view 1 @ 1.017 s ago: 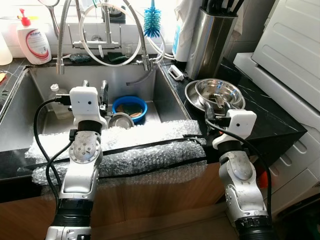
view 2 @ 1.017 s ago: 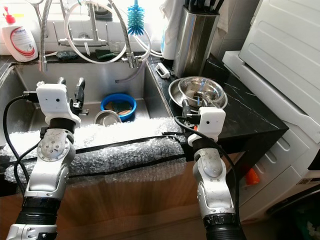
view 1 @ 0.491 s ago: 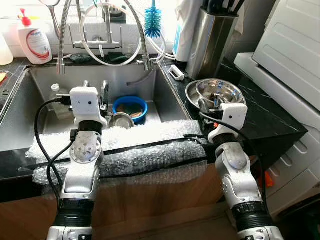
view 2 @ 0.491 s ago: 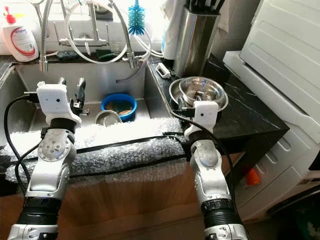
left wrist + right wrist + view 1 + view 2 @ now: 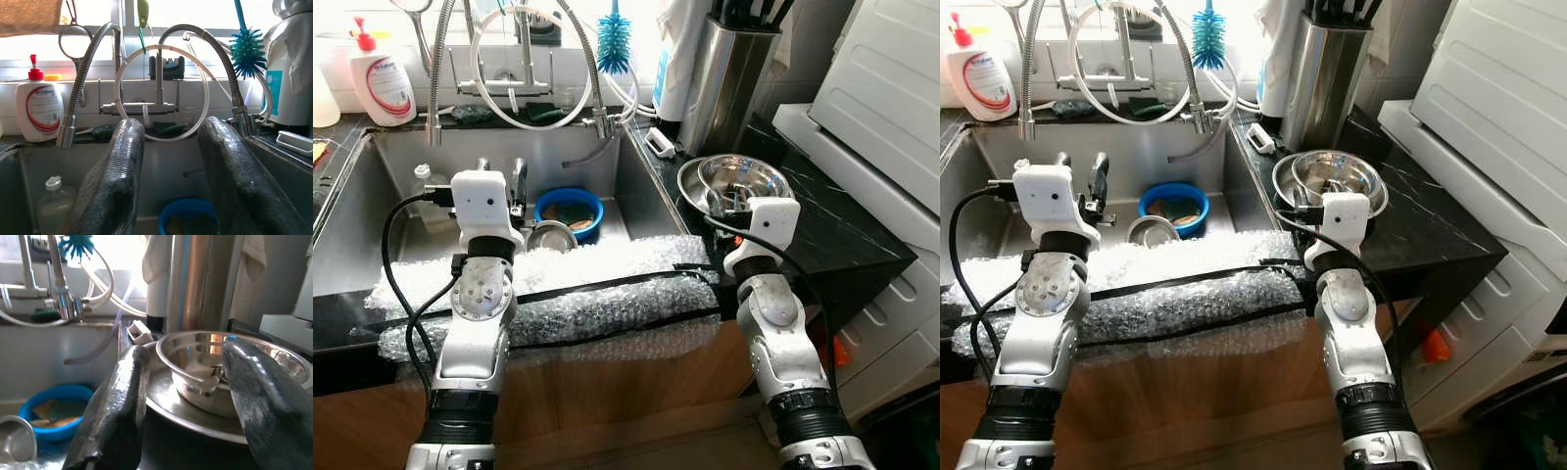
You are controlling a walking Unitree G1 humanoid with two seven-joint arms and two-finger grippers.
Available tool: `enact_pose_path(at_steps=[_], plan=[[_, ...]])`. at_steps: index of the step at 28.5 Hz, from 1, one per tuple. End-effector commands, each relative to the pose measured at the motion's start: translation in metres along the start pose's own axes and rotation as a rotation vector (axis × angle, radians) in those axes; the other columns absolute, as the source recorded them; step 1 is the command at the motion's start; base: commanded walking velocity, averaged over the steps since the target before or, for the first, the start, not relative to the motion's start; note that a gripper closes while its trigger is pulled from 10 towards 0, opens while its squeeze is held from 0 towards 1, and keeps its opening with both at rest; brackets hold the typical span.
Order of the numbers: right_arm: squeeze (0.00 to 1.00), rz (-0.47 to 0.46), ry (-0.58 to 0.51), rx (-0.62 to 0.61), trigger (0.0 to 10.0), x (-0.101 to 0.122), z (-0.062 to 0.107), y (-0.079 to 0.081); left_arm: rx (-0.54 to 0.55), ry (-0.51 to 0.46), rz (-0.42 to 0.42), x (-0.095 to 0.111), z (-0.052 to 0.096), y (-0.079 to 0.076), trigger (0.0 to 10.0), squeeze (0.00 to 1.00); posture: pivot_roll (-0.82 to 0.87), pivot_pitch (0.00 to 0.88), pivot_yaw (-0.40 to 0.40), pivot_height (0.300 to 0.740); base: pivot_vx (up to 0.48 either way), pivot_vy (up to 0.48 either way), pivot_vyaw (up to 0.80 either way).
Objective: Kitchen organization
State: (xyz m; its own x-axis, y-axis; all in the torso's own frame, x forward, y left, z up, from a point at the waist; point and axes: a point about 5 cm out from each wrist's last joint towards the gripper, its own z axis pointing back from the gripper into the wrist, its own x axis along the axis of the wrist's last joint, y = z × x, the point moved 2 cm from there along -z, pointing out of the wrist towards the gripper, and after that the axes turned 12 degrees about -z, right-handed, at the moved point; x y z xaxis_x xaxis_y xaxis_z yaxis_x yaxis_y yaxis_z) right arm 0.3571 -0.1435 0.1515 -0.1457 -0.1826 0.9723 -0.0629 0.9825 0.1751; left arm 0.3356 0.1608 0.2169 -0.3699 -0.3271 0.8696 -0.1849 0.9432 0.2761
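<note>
Right pincer (image 5: pixel 183 396) nearer steel bowl (image 5: pixel 230 364)

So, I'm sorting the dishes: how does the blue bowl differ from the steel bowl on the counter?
The blue bowl sits down in the sink; the steel bowl rests on a steel plate on the black counter. The blue bowl is matte with something brownish inside; the steel bowl is shiny. The steel bowl lies just ahead of the open right hand. Both are round and upright.

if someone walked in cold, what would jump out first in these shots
Probably the two silver arms raised over the bubble wrap padding the sink's front edge. The open left gripper hangs above the sink near the blue bowl, while the open right gripper points at the stacked steel bowls on the black counter.
</note>
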Motion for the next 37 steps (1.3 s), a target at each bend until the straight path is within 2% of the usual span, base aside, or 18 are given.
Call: enact_pose_path(at_steps=[1,6,7,8,21,37], plan=[[0.00,0.011,0.007,-0.011,10.0,0.002,-0.003,-0.003,-0.019,-0.028,0.002,0.007,-0.002,-0.004,10.0,0.00,0.02,0.000,-0.105,0.740,0.000,0.000,0.00],[0.00,0.022,0.004,-0.010,10.0,0.003,-0.005,-0.003,-0.026,-0.027,0.003,0.007,-0.002,-0.006,10.0,0.00,0.02,0.000,-0.103,0.740,0.000,0.000,0.00],[0.00,0.023,0.005,-0.011,4.1,0.003,-0.005,-0.003,-0.027,-0.027,0.003,0.007,-0.002,-0.006,10.0,0.00,0.02,0.000,-0.102,0.740,0.000,0.000,0.00],[0.00,0.024,0.005,-0.012,0.0,0.002,-0.005,-0.003,-0.027,-0.028,0.003,0.007,-0.002,-0.006,10.0,0.00,0.02,0.000,-0.103,0.740,0.000,0.000,0.00],[0.00,0.040,0.033,-0.025,0.0,-0.003,-0.006,-0.004,-0.044,-0.028,0.002,0.007,-0.003,-0.009,10.0,0.00,0.02,0.000,-0.098,0.740,0.000,0.000,0.00],[0.00,0.023,-0.022,-0.014,0.0,0.008,-0.010,0.001,-0.053,-0.034,0.006,0.009,-0.005,-0.011,10.0,0.00,0.02,0.000,-0.100,0.740,0.000,0.000,0.00]])
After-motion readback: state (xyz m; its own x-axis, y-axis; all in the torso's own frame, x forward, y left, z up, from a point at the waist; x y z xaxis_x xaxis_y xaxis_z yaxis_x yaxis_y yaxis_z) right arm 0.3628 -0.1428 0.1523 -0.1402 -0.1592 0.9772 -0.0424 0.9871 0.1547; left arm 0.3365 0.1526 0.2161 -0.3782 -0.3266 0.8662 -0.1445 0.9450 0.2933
